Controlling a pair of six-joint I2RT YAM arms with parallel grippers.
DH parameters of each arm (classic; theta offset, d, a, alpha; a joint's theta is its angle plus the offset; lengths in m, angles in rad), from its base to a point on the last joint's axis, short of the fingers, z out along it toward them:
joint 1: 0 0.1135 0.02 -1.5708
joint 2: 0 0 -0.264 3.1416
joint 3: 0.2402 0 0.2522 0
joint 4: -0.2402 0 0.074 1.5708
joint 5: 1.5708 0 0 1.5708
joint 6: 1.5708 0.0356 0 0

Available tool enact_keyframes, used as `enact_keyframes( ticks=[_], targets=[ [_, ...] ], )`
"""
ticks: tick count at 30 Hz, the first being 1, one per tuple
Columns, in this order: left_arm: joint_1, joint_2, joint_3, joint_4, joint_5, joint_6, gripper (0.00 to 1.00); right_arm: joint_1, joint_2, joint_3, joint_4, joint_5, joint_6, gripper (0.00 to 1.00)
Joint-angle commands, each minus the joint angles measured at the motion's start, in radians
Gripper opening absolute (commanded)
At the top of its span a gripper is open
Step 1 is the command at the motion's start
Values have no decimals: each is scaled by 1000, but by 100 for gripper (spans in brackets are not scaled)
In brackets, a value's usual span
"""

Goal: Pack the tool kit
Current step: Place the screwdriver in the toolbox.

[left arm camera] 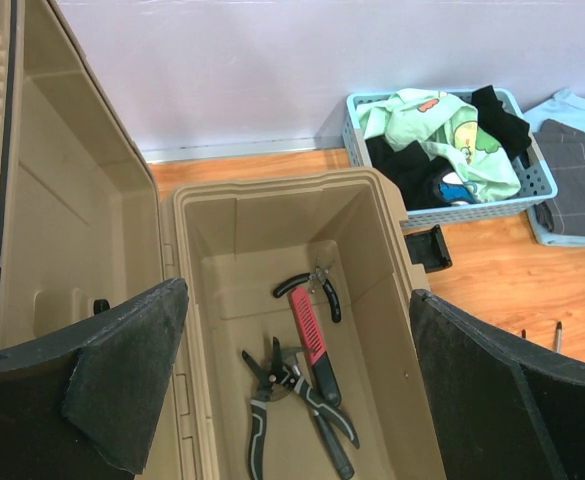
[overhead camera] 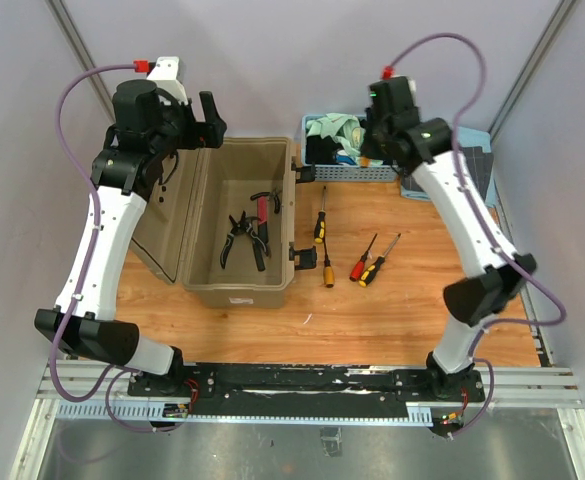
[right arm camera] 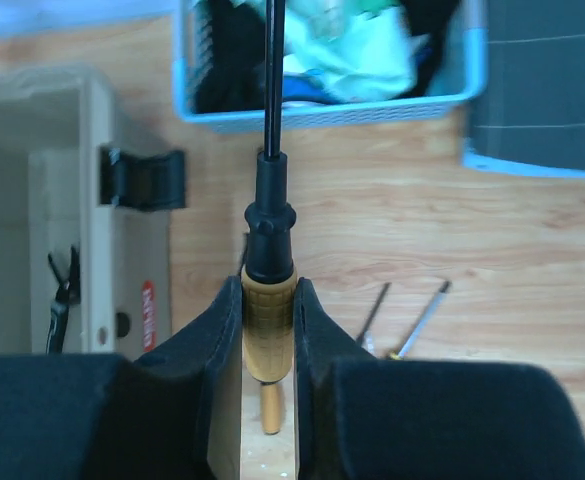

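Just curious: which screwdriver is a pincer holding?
The yellow-handled screwdriver with the black collar, clamped in the right pincer; the rest, like the red-handled screwdriver, lie loose on the table.

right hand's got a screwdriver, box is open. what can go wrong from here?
1. The right hand pinches the screwdriver only on its yellow handle, the long shaft sticking out ahead; it could swivel or slip.
2. That shaft could snag the toolbox rim or its black latch on the way in.
3. The left hand hangs open above the toolbox; the arms could clash there.
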Motion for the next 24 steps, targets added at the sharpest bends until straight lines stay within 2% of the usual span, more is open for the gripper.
enact_keyframes(
  ticks=[1, 5, 9, 19, 24],
  targets=[
    [8, -22, 23, 23, -1, -3, 97, 165, 211, 168, -98, -35, -62, 1],
    [8, -40, 7, 22, -12, -3, 97, 275, 317, 321, -80, -65, -59, 1],
    [8, -53, 1, 21, -33, -4, 97, 330, 358, 373, -69, -98, -32, 1],
    [8, -70, -1, 21, -42, -16, 97, 440, 374, 237, 3, -123, 30, 1],
    [8, -77, -6, 22, -36, -23, 97, 500, 395, 102, 102, -93, 80, 1]
  ],
)
